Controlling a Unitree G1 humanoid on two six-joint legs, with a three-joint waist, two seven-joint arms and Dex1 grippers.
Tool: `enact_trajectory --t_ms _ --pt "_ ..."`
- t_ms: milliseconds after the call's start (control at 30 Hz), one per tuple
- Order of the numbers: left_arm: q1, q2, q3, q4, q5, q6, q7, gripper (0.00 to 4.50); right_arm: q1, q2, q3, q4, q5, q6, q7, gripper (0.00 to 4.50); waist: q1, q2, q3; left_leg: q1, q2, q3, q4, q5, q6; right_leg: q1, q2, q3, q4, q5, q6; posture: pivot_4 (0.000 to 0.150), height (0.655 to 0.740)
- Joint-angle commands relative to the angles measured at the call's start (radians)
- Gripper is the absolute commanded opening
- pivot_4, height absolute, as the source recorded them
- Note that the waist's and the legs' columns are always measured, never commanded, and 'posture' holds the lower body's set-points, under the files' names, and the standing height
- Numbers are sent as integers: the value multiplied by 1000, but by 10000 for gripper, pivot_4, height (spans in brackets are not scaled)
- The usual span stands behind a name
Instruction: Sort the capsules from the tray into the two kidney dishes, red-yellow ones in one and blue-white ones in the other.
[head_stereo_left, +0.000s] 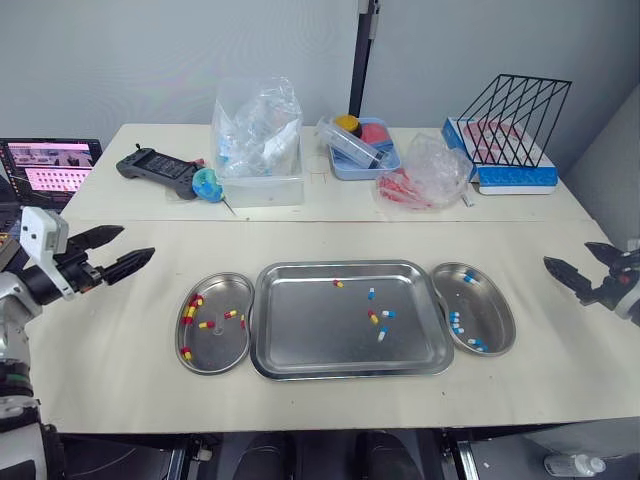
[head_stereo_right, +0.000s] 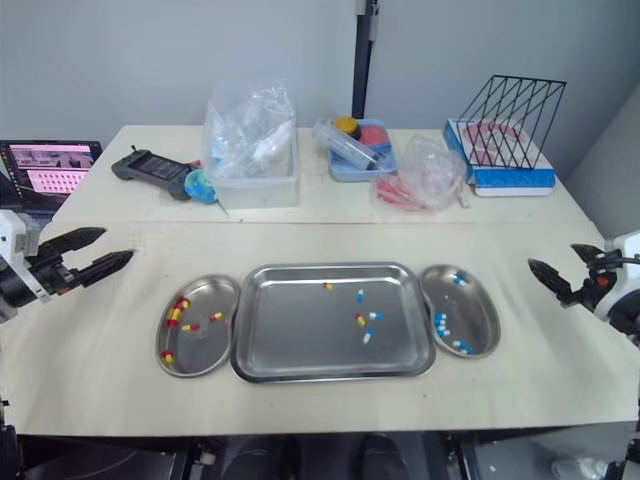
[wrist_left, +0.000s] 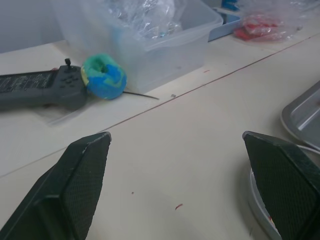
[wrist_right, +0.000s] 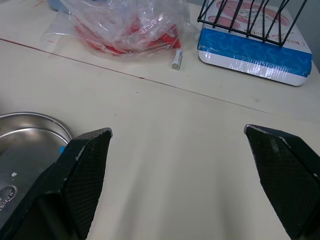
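Note:
A steel tray lies at the table's front middle, holding a few red-yellow capsules and blue-white capsules. The left kidney dish holds several red-yellow capsules. The right kidney dish holds several blue-white capsules. My left gripper hovers open well left of the left dish, with nothing between its fingers. My right gripper is open and empty, off to the right of the right dish.
At the back stand a clear bin with plastic bags, a blue-green ring, a black controller, a blue tray of items, a bag of red things, a wire rack and a laptop at far left.

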Motion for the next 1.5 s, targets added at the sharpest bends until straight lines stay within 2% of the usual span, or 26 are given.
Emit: enact_trajectory --t_ms 33,200,367,633,733,833,1167,1500 --pt "-70 -40 -109 -115 2 74 -46 44702 16 1 -56 -55 30 5 -17 45000 6 0 0 0 0 0 0 0 0 0 0 0 0 0 1 1500 7400" --pt "-171 -160 -250 -207 32 115 -46 44702 30 17 -56 -63 20 0 -34 45000 14 0 0 0 -1 1 2 0 0 1 1 1 0 1 2 1500 7400" --pt "-231 -237 -418 -310 85 108 -120 44702 58 39 -77 -116 37 13 -51 45000 7 0 0 -1 -2 1 1 1 -1 1 3 2 -1 1 2 1500 7400" --pt "-373 -363 -600 -186 267 24 -98 44702 96 70 -107 -167 42 19 -82 45000 11 0 0 -1 -3 0 2 0 0 1 3 2 -1 1 2 1500 7400" --pt "-399 -443 -644 -156 310 19 -64 36230 128 91 -118 -202 46 20 -93 45000 16 0 0 -1 -3 0 2 0 1 1 3 3 -2 1 2 1500 7400" --pt "-417 -480 -707 -99 395 -33 -48 26266 151 103 -126 -227 55 26 -105 45000 19 0 0 -1 -3 0 2 0 1 1 2 3 -2 1 3 1500 7400" --pt "-563 -600 -748 243 524 -216 16 26266 161 106 -126 -245 58 28 -121 45000 23 -1 0 -2 -3 -1 2 -1 2 0 2 3 -2 1 3 1500 7400" --pt "-588 -627 -730 327 550 -244 2 26266 167 103 -123 -242 58 29 -131 45000 22 -1 0 -3 -2 -1 3 -1 3 0 2 3 -2 1 3 1500 7400"
